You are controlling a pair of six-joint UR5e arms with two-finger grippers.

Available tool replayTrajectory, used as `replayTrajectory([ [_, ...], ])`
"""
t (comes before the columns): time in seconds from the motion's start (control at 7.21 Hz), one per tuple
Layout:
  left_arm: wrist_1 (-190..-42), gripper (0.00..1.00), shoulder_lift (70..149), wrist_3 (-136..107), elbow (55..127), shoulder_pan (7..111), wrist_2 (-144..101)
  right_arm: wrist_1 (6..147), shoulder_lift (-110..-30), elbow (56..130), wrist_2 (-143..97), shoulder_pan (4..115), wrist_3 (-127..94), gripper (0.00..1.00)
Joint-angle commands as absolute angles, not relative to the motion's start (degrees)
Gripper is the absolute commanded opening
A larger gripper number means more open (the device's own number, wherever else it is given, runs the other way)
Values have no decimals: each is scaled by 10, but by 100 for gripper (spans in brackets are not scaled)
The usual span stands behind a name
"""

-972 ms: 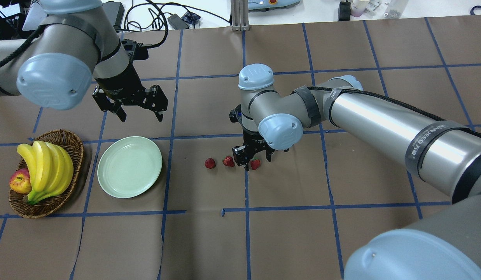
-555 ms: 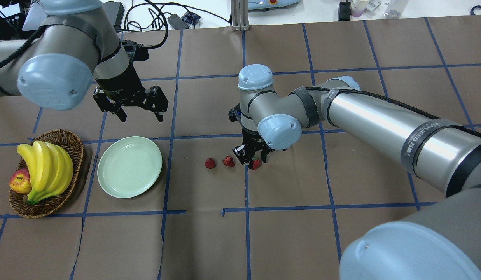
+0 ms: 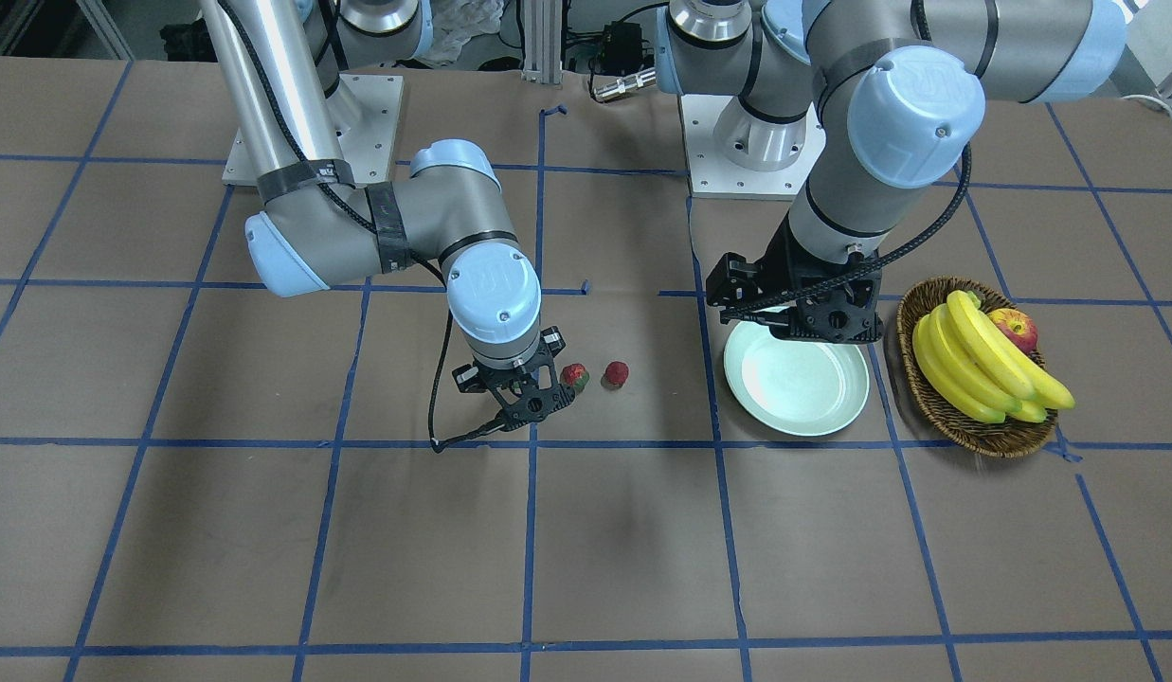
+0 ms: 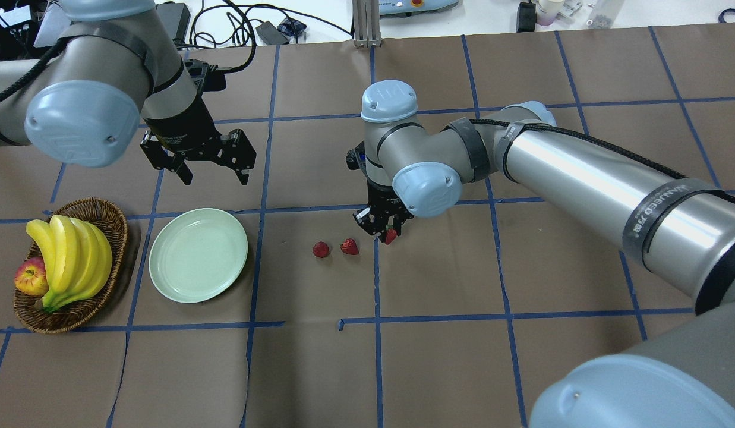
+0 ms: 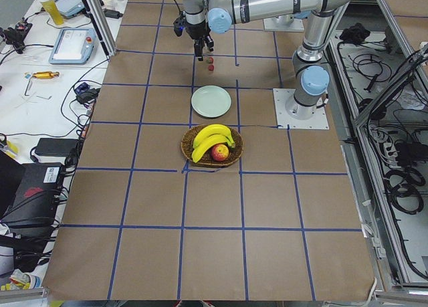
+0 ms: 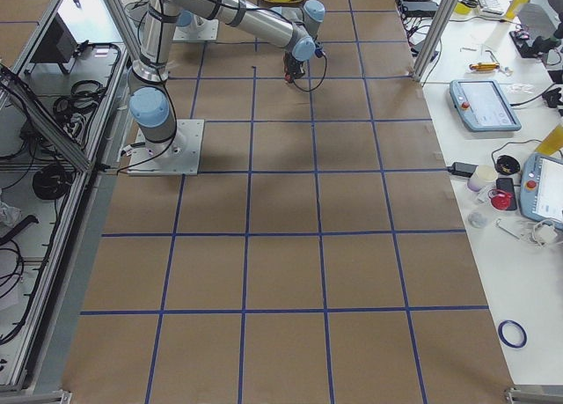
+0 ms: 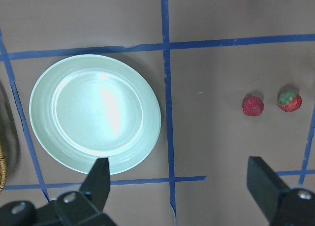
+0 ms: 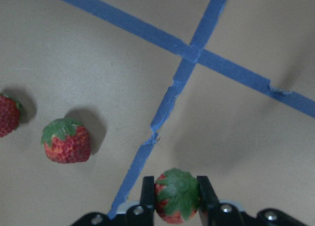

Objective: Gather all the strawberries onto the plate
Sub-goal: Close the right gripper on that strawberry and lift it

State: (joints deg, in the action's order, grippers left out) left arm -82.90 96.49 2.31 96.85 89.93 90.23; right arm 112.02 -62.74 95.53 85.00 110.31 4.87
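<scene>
Strawberries (image 4: 321, 249) go onto the plate (image 4: 198, 255), a glossy mint disc with a raised rim and no berry in it yet. The left hand (image 4: 216, 178) hangs near the plate's edge, fingers spread wide. The right hand (image 4: 386, 230), well off to the plate's right, is clamped on one berry (image 8: 177, 194). It should carry that high over the two loose berries (image 4: 349, 246) lying on the desk (image 4: 438, 285) between it and the plate, lower inside the rim, then release gently so nothing rolls. Each is tiny, red and green-capped.

Place: you're in a robotics lab.
Signs: your tape-gridded surface (image 4: 438, 368), teach pendant (image 6: 482, 105), loose cables (image 6: 84, 91), bolted base plate (image 5: 284, 120).
</scene>
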Motion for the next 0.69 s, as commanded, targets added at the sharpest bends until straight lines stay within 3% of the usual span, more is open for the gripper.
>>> replayTrajectory([
  [0.0,-829,100,963,25,968,893,902,1104,-644,914,838,1104,34,0],
  [0.56,-829,100,963,59,970,837,902,1121,-636,878,817,1183,-40,0],
])
